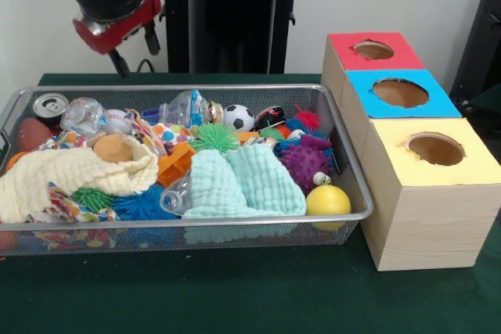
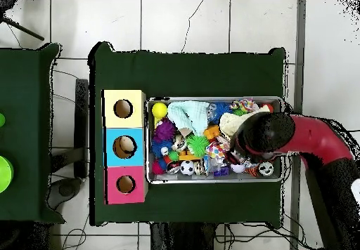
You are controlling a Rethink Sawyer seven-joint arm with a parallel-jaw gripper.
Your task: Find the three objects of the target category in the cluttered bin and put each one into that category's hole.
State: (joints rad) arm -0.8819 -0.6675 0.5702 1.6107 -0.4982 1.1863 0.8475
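A wire mesh bin [image 1: 356, 193] is packed with mixed clutter. Balls show among it: a yellow ball [image 1: 328, 200] at the front right corner, a soccer ball [image 1: 239, 117], a baseball [image 1: 117, 120], and purple [image 1: 305, 163] and green [image 1: 215, 138] spiky balls. A mint cloth [image 1: 235, 181] and a cream cloth [image 1: 70, 174] cover part of the pile. A can [image 1: 51, 105] and a clear bottle [image 1: 82, 113] lie at the back left. My gripper [image 1: 119, 59] hangs above the bin's back left corner, clear of the clutter. In the overhead view the arm [image 2: 271, 133] hides that end of the bin [image 2: 211, 98].
A wooden box beside the bin has three holed tops: red [image 1: 344, 43], blue [image 1: 364, 84] and yellow [image 1: 391, 134]. From overhead they run yellow [image 2: 111, 100], blue [image 2: 111, 136], red [image 2: 111, 173]. A second green table [image 2: 28, 121] stands apart.
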